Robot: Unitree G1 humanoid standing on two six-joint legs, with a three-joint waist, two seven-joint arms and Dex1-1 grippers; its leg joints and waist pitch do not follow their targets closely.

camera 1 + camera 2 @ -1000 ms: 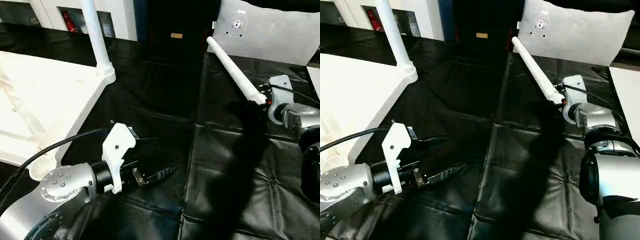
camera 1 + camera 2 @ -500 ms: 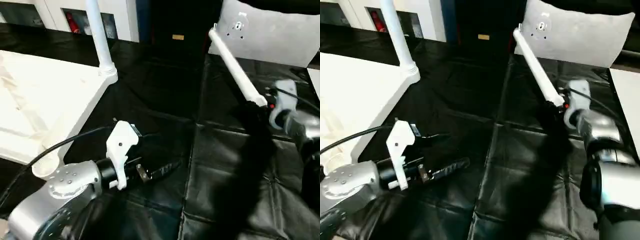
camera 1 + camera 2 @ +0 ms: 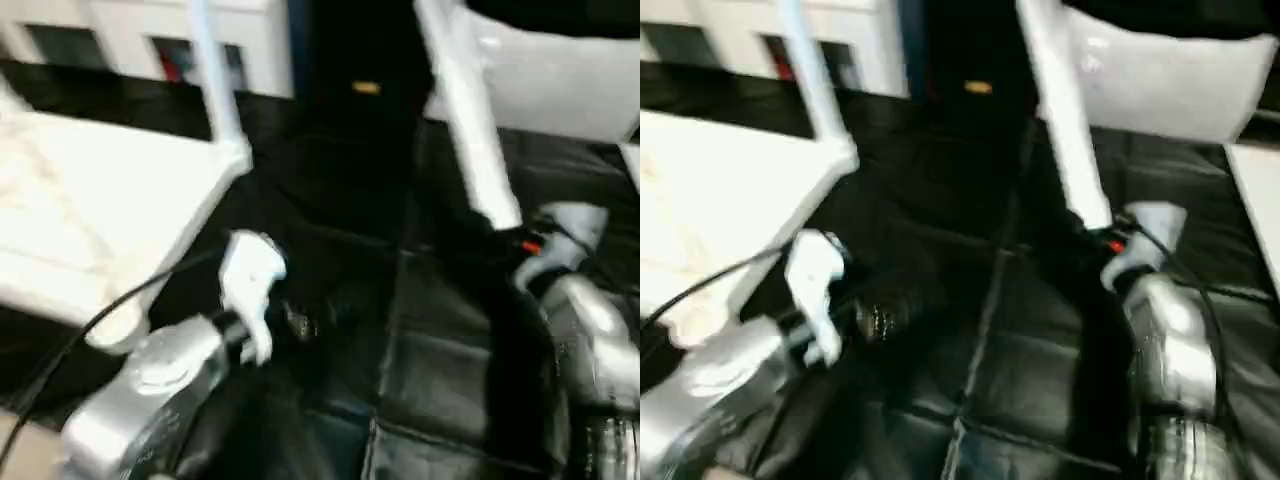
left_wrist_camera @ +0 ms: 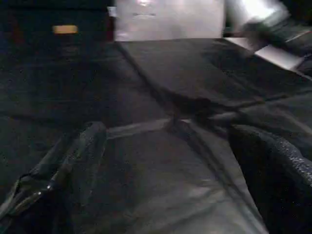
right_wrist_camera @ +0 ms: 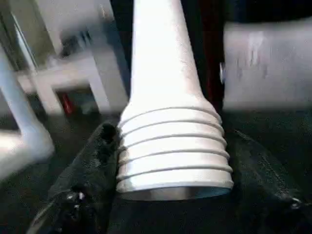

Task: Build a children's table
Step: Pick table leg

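Swinging up from its slant across the black counter (image 3: 450, 400), the leg (image 3: 470, 130) in the right jaws (image 3: 505, 232) now stands nearly upright; those jaws clamp its ribbed end (image 5: 170, 151), which the right wrist view makes plain; the left jaws (image 4: 165, 161) gape wide over bare cover, holding nothing. One leg (image 3: 215, 80) already stands in the upturned tabletop (image 3: 100, 210), well left of both jaws; at least this second remains, probably more, given the blur.

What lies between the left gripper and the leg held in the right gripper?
Bare black cover, as the left eye view shows, between the left gripper and the leg in the right gripper.
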